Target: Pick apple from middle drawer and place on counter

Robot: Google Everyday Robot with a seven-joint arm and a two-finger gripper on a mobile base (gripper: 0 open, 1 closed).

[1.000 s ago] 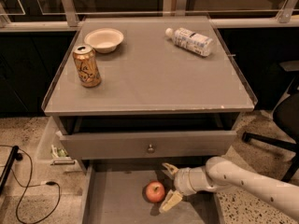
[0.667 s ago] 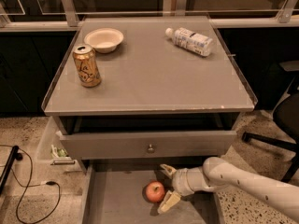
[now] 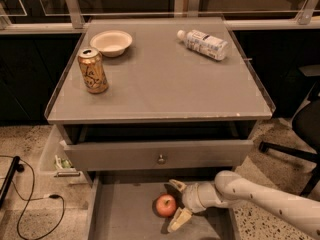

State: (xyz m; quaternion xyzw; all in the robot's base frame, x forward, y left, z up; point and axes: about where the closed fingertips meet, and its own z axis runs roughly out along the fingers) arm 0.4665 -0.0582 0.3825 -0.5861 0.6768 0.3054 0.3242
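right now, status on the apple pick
End effector open, straddling apple in drawer. Apple on drawer floor, not lifted. Nothing blocking the grasp.

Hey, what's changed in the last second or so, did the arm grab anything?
No grab yet. The gripper slid slightly left toward the apple, and its open fingers now flank the apple's right side. Nothing was taken hold of or let go. The apple has not moved on the middle drawer floor. The can, bowl and bottle on the counter are unchanged.
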